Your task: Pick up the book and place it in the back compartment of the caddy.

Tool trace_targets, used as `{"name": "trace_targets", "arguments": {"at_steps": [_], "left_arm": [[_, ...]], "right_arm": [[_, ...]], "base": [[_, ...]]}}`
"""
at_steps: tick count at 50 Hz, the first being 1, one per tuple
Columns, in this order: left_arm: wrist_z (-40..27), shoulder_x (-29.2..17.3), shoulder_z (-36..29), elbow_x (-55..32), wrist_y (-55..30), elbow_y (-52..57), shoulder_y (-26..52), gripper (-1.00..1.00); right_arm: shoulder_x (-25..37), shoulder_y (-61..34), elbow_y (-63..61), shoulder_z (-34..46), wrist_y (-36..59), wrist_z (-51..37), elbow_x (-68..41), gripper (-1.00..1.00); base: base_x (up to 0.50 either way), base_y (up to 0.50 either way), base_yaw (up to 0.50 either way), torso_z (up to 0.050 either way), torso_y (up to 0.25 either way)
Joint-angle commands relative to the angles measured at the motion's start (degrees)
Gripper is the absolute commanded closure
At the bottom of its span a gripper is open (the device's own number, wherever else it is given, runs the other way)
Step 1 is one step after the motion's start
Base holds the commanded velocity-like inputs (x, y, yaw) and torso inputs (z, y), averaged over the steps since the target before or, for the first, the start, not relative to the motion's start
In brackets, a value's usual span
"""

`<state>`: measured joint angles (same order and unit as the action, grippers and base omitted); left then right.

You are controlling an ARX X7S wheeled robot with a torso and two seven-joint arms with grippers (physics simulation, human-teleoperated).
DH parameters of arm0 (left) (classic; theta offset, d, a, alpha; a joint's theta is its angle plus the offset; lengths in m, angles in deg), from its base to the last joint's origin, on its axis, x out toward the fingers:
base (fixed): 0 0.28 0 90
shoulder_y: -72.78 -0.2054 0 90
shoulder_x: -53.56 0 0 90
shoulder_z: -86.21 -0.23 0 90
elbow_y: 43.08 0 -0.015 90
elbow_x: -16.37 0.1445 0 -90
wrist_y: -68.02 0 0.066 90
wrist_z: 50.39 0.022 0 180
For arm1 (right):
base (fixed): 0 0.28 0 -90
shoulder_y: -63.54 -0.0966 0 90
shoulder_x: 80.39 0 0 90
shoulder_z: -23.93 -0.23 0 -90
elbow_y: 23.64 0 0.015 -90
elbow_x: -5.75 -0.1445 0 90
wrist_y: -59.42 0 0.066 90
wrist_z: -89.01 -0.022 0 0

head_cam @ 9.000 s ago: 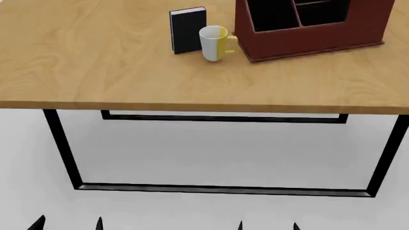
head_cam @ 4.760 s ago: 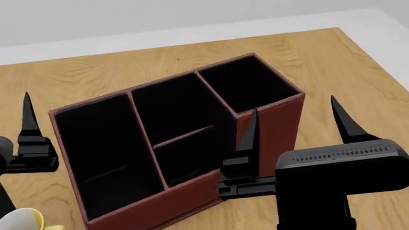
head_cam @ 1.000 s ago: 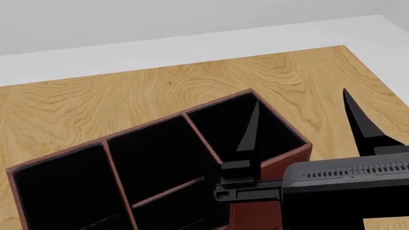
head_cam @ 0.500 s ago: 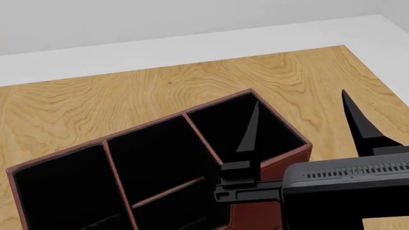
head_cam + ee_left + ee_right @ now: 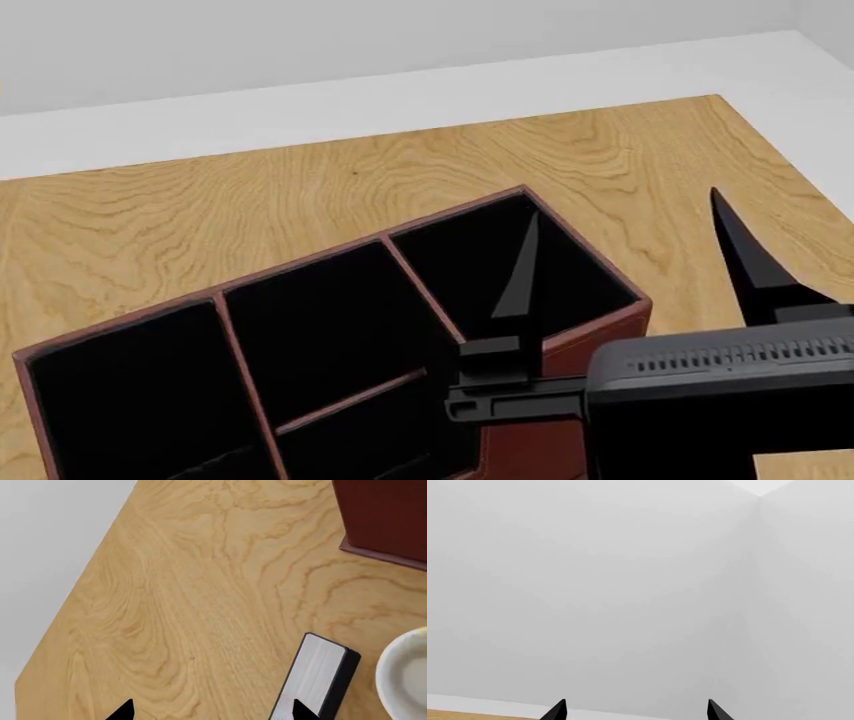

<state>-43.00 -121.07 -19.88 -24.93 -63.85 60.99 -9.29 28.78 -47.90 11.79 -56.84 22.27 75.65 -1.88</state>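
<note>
In front of me the light wooden surface (image 5: pixel 240 210) shows a strong wavy grain. Behind its far edge lies a pale grey floor (image 5: pixel 400 85). My right wrist camera sees plain white walls (image 5: pixel 594 580) meeting in a corner, evenly lit.

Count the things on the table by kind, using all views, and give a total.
Book: 1
Mug: 1
Caddy: 1
Total: 3
</note>
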Motion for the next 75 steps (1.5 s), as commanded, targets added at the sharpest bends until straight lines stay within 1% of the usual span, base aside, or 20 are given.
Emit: {"name": "trace_targets", "arguments": {"at_steps": [1, 6, 11, 29, 35, 47, 52, 61, 68, 69, 75], "left_arm": [[-0.42, -0.94, 0.34, -1.09, 2.28, 0.80, -1.85, -1.00], [1.23, 1.08, -0.35, 1.50, 1.75, 1.29, -0.43, -1.00], [2.12, 2.07, -1.03, 3.03, 1.75, 1.93, 0.00, -1.00], [3.22, 6.01, -3.14, 5.71, 2.71, -0.39, -0.44, -1.00], [3.69, 7.97, -4.32, 7.05, 2.74, -1.43, -0.16, -1.00], [2.71, 6.86, -3.44, 5.21, 2.36, -1.47, -1.80, -1.00], [2.98, 8.51, -3.89, 5.96, 2.59, -3.84, -1.39, -1.00], [2.96, 8.42, -3.68, 5.67, 4.09, -5.52, -2.93, -1.00], [4.88, 10.25, -4.92, 7.95, 4.34, -7.96, -0.89, -1.00], [4.44, 9.90, -4.71, 7.46, 3.96, -7.20, -1.24, -1.00], [5.75, 11.71, -5.91, 9.62, 5.55, -10.20, -0.44, -1.00]], "right_arm": [[0.13, 0.11, -0.71, -0.37, 0.38, -0.27, -0.38, -1.00], [0.19, -0.03, -0.83, -0.19, 0.58, -0.39, -0.48, -1.00], [0.25, 0.02, -1.03, -0.36, 0.64, -0.50, -0.65, -1.00], [0.40, -0.38, -0.41, 0.22, 0.59, -0.94, -0.90, -1.00], [0.51, -0.20, -0.56, -0.13, 0.53, -0.98, -1.17, -1.00], [0.63, -0.43, 0.86, 0.59, -0.27, -1.12, -1.19, -1.00], [0.64, -0.62, 1.36, 1.01, -0.35, -1.25, -1.14, -1.00], [0.69, -1.23, 3.04, 2.62, -0.92, -1.57, -0.60, -1.00], [0.79, -1.34, 4.09, 3.35, -1.45, -1.72, -0.37, -1.00], [0.80, -1.33, 4.16, 3.36, -1.53, -1.72, -0.39, -1.00], [0.86, -1.42, 5.19, 3.92, -2.18, -1.77, -0.24, -1.00]], "base": [[0.00, 0.00, 0.00, 0.000, 0.000], [0.00, 0.00, 0.00, 0.000, 0.000], [0.00, 0.00, 0.00, 0.000, 0.000], [0.00, 0.00, 0.00, 0.000, 0.000], [0.00, 0.00, 0.00, 0.000, 0.000], [0.00, 0.00, 0.00, 0.000, 0.000], [0.00, 0.00, 0.00, 0.000, 0.000], [0.00, 0.00, 0.00, 0.000, 0.000], [0.00, 0.00, 0.00, 0.000, 0.000], [0.00, 0.00, 0.00, 0.000, 0.000], [0.00, 0.00, 0.00, 0.000, 0.000]]}}
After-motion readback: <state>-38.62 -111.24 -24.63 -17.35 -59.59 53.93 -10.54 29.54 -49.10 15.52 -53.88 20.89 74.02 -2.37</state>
